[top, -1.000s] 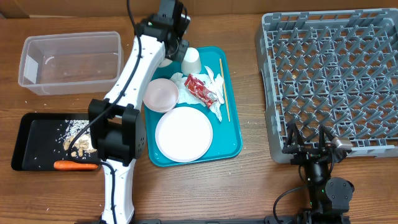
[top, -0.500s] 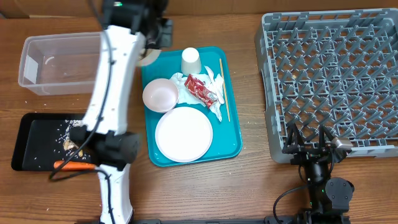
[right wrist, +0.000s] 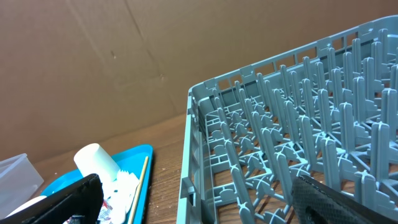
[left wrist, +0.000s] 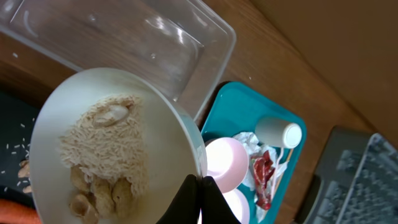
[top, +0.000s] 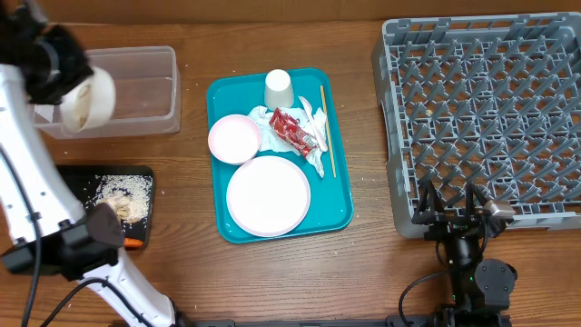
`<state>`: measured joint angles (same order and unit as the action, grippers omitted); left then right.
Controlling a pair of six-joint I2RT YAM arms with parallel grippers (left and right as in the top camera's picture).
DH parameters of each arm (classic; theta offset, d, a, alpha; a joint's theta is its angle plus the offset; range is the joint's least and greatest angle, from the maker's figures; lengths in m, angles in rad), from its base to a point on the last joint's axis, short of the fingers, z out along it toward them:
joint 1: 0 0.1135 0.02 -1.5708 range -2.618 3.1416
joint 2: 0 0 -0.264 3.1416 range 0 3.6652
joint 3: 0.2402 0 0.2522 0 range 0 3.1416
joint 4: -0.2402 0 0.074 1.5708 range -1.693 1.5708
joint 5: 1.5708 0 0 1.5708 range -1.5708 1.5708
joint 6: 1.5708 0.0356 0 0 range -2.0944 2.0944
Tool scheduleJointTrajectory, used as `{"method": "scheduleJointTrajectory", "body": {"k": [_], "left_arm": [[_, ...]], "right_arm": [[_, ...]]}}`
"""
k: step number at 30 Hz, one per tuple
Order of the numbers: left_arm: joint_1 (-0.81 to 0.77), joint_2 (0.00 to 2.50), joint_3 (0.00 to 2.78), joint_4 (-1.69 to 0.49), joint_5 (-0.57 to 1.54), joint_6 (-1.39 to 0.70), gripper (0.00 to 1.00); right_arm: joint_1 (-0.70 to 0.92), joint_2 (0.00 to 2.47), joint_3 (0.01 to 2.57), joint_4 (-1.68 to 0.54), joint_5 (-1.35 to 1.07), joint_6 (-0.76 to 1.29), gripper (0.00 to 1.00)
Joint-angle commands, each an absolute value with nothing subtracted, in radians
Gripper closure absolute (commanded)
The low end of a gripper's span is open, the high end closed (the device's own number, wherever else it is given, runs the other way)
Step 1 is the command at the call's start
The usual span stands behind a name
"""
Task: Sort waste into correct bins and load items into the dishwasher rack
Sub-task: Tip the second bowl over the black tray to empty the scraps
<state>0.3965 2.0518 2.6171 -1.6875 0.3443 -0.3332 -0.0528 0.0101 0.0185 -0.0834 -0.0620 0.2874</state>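
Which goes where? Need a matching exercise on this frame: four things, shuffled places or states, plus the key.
Things:
A. white bowl of rice
B. red foil wrapper
C. carrot
D. right gripper

Places or states:
1. in the black tray
2. open, at the near edge of the dishwasher rack
3. clamped by the left gripper
4. on the napkins in the teal tray

Pairs: A-3; B-4; C-1; D-2
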Motion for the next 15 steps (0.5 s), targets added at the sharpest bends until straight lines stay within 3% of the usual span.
{"method": "scheduleJointTrajectory", "body": {"k": [1,15], "left_arm": [[0.489,2.027,2.577,-1.69,0.491,-0.305,0.96],[0.743,2.027,2.154,-1.628,0.558,-0.303,0.96]], "right_arm": [[-0.059,0.003,0.008,-0.08,-0.05,0.284,0.0],[-0.059,0.003,0.008,-0.08,-0.05,0.284,0.0]]}}
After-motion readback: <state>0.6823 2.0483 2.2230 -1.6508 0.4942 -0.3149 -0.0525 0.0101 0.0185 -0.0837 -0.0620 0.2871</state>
